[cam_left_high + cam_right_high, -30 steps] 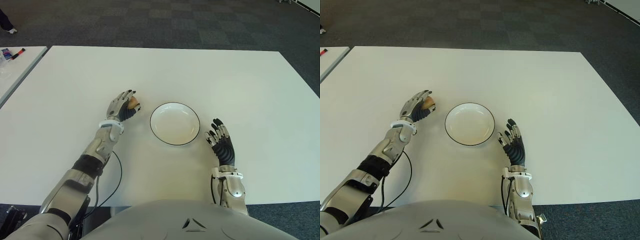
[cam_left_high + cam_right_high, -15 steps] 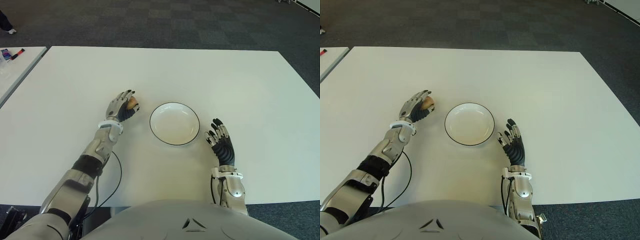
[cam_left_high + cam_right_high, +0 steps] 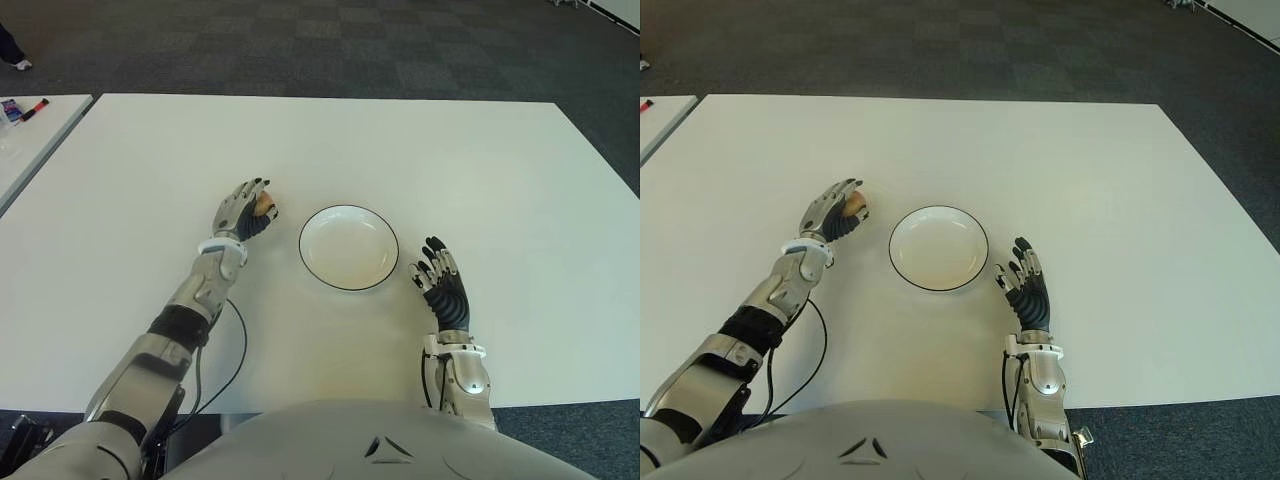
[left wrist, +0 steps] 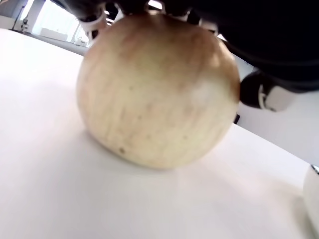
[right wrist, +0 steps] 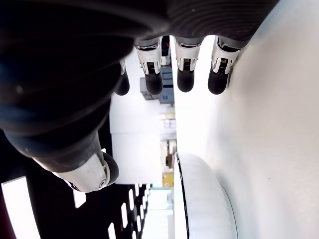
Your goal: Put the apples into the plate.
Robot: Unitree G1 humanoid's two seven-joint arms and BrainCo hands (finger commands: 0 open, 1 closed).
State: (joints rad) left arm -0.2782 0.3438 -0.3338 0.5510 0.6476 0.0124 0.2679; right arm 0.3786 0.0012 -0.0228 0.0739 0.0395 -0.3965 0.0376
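Note:
A yellowish apple [image 3: 265, 206] sits on the white table [image 3: 450, 150], just left of the empty white plate [image 3: 348, 250] with its dark rim. My left hand [image 3: 244, 211] covers the apple from the near side, its fingers curled over the top. In the left wrist view the apple [image 4: 154, 94] touches the table while the fingertips [image 4: 94, 15] press on its upper side. My right hand [image 3: 440, 278] shows beside the plate on its right, fingers [image 5: 185, 79] spread and holding nothing. Only this one apple is in view.
A black cable [image 3: 237, 350] trails from my left forearm to the table's near edge. A second table [image 3: 25, 140] stands at the far left with a marker [image 3: 36, 104] on it. Dark carpet lies beyond the far edge.
My left hand and the apple have shifted very slightly away from me. The plate and the right hand are where they were.

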